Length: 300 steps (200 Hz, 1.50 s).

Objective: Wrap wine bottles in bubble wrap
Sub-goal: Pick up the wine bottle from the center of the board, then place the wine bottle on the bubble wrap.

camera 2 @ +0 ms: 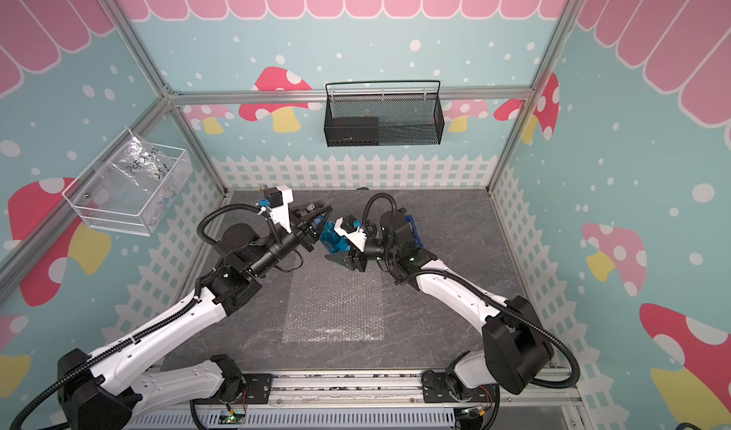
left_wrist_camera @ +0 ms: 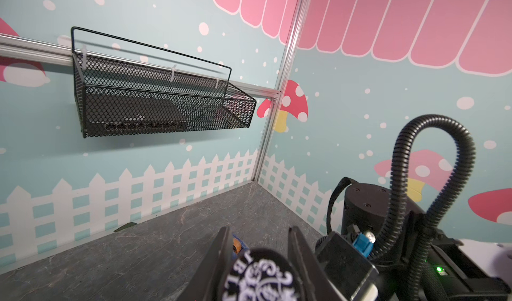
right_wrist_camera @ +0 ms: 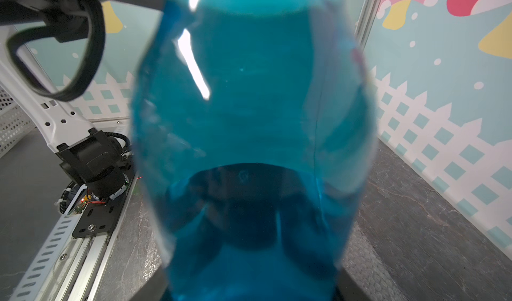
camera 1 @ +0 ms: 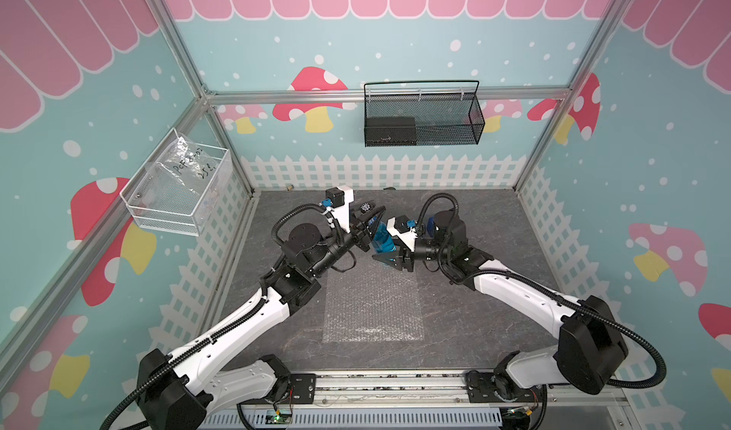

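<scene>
- While the left tool [camera 1: 377, 219] flanks its cap [left_wrist_camera: 261, 277] and the right tool [camera 2: 337, 246] sits lower down, the blue bottle [camera 1: 380, 241] tilts at the bubble wrap's [camera 1: 374, 305] far edge; whether either tool truly grips, I cannot tell.
- Seems heavy, rigid, slick: hold its wide middle.

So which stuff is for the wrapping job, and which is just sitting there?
For the job: blue bottle, bubble wrap.
Just sitting there: black mesh basket, white wire basket, plastic bag inside it.

1 bottle [camera 1: 381, 243], 1 wrap [camera 1: 372, 309], 2 baskets [camera 1: 447, 133] [camera 1: 166, 219]
</scene>
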{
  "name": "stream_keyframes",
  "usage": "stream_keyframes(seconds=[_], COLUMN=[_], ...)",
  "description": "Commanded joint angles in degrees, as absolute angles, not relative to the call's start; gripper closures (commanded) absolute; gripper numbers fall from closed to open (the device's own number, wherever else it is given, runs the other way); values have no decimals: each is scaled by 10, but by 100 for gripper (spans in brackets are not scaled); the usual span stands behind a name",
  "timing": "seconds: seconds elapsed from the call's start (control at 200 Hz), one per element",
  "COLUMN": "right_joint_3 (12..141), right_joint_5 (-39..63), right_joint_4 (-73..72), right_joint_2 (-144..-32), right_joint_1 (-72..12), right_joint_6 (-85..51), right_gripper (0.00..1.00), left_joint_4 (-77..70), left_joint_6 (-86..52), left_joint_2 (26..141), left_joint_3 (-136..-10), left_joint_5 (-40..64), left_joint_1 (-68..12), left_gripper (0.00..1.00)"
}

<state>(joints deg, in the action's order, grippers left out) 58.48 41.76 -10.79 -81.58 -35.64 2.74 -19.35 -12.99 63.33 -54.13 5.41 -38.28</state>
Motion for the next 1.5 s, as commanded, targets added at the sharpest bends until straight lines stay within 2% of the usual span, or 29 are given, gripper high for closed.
stream_keyframes(seconds=[0.0,0.2,0.3,0.41,0.54,0.826,1.186,1.496], right_joint_3=[636,756,765,797,821,850,887,861], right_joint_5=[355,185,115,67,4,29,15,-11], right_joint_4=[-23,230,299,380,443,489,488,470], right_joint_2=[-822,-879,-902,-956,-1004,-1059,-1117,-1119], right_joint_1=[-359,-373,-413,-472,-531,-580,-592,-592], right_joint_6=[59,148,204,240,254,230,248,259], right_gripper=[73,80,82,87,91,93,94,95], left_joint_4=[-129,153,255,300,338,359,324,313], left_joint_6=[-108,-71,-69,-38,-4,36,59,65], left_joint_2=[579,449,369,297,262,256,246,231], left_joint_3=[-561,-594,-609,-617,-623,-582,-526,-506], left_joint_5=[-19,-258,-326,-367,-378,-367,-343,-341], left_joint_1=[-382,-331,-288,-272,-272,-272,-272,-272], left_gripper=[1,1,0,0,0,0,0,0])
